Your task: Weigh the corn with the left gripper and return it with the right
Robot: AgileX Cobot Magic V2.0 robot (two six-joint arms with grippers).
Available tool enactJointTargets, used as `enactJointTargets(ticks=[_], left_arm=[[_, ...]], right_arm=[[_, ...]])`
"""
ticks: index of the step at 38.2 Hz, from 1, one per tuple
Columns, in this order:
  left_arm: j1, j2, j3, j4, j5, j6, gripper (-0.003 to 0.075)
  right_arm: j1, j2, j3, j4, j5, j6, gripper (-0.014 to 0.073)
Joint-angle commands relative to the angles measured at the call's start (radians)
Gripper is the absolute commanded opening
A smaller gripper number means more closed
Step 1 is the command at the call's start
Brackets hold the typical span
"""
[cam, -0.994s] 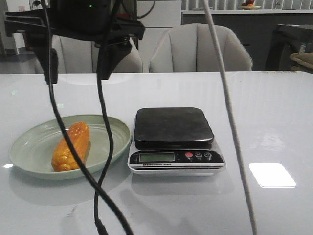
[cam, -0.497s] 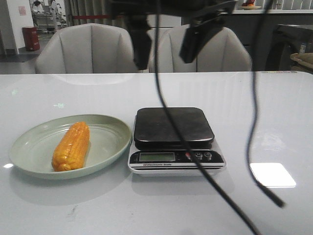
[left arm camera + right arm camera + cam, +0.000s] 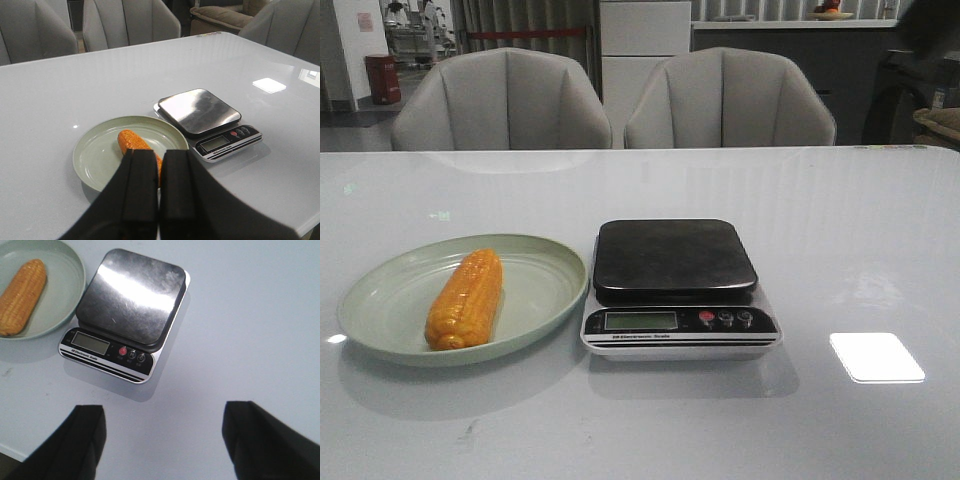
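While only a blurred part of the right gripper shows in the front view, both wrist views look down on the layout.
Corn (image 3: 466,299): lies in the pale green plate (image 3: 545,258), left of the scale, put back by the right gripper; weighing judged done.
Corn axis: long axis runs near-to-far, far end tipped slightly right toward the scale; blunt near end close to the plate's near rim.
Kitchen scale (image 3: 675,262): just right of the plate, steel platform bare, display facing the near edge.
Left gripper (image 3: 157,192): fingers pressed together, holding nothing, above and nearer than the plate.
Right gripper (image 3: 162,440): fingers spread wide, empty, nearer than the scale and to its right.
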Motion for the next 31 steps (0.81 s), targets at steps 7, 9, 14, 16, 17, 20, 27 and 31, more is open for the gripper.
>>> enactJointTargets(ticks=[7,9,14,16,17,20,27,31], left_arm=[[0.001,0.011,-0.025,0.003,-0.076,0.001,0.0124],[0.001,0.011,-0.025,0.003,-0.076,0.001,0.0124],[0.001,0.011,-0.025,0.003,-0.076,0.001,0.0124],[0.001,0.011,-0.025,0.003,-0.076,0.001,0.0124],[0.001,0.011,-0.025,0.003,-0.076,0.001,0.0124],[0.001,0.011,-0.025,0.003,-0.076,0.001,0.0124],[0.001,0.011,-0.025,0.003,-0.076,0.001,0.0124],[0.001,0.011,-0.025,0.003,-0.076,0.001,0.0124]], right_arm=[[-0.007,-0.408,0.183,-0.11,-0.158,-0.015,0.0584],[-0.007,-0.496,0.233,-0.118,-0.196,-0.015,0.0584],[-0.007,-0.73,0.361,-0.118,-0.318,-0.015,0.0584],[-0.007,-0.795,0.415,-0.118,-0.356,-0.015,0.0584],[-0.007,-0.812,0.434,-0.118,-0.365,-0.015,0.0584],[-0.007,-0.823,0.484,-0.119,-0.397,-0.015,0.0584],[-0.007,-0.819,0.581,-0.131,-0.561,-0.015,0.058],[-0.007,-0.819,0.593,-0.131,-0.572,-0.015,0.0386]])
